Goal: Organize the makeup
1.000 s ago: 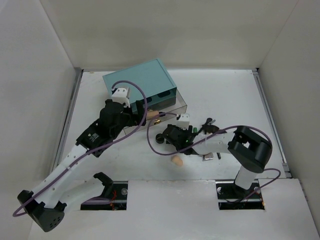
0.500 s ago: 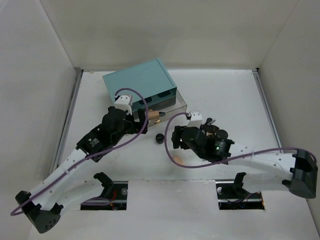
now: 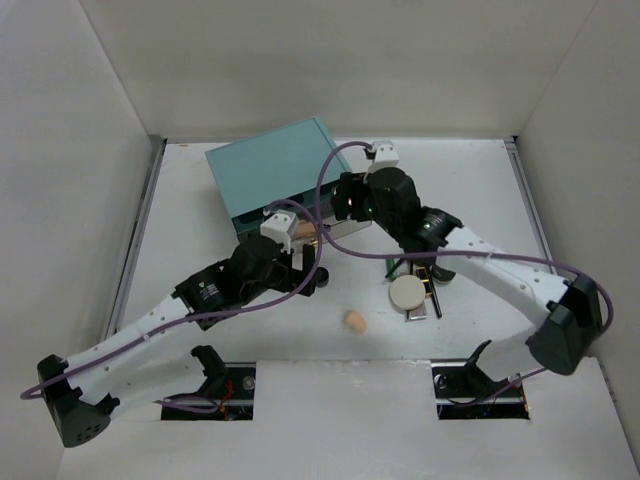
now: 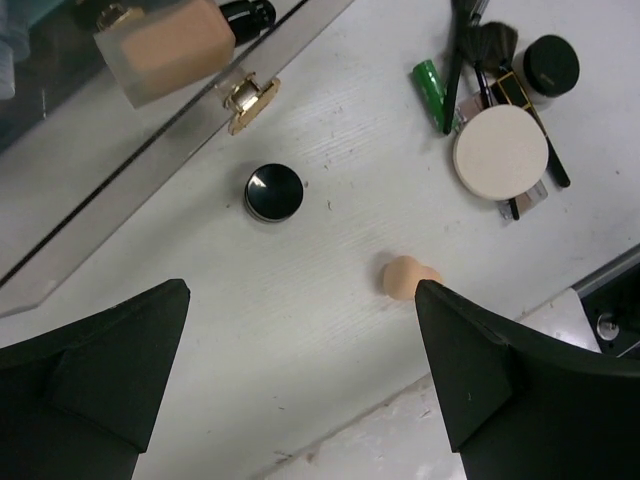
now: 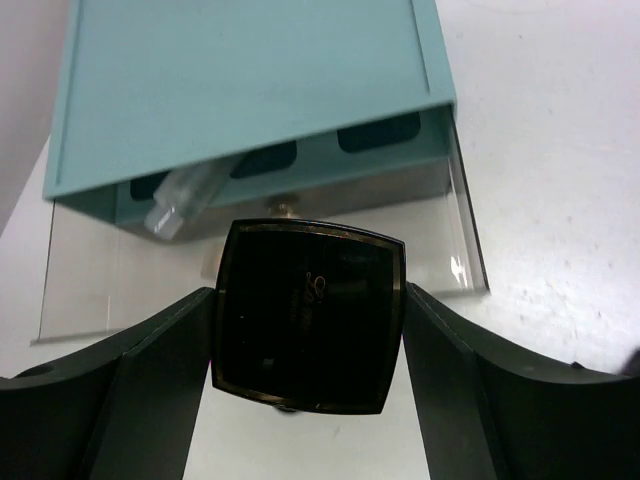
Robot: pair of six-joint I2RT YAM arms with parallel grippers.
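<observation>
Within right end effector (image 5: 306, 296), seemingly, compact (image 5: 300, 335)

The left arm (image 3: 150, 320) reaches forward and bends toward the middle. The left gripper (image 4: 300, 300) is wide open and holds nothing. The right arm (image 3: 500, 275) stretches forward and to the left. The right gripper (image 5: 308, 292) pinches a black square case (image 5: 300, 340).

I see the black square compact (image 5: 308, 315) over the teal two-drawer box's (image 3: 275, 170) open drawer (image 5: 100, 270), the black round compact (image 4: 274, 192) before it, the peach egg-shaped sponge (image 4: 405, 278) nearer, the cream round puff (image 4: 500, 152) rightward.
</observation>
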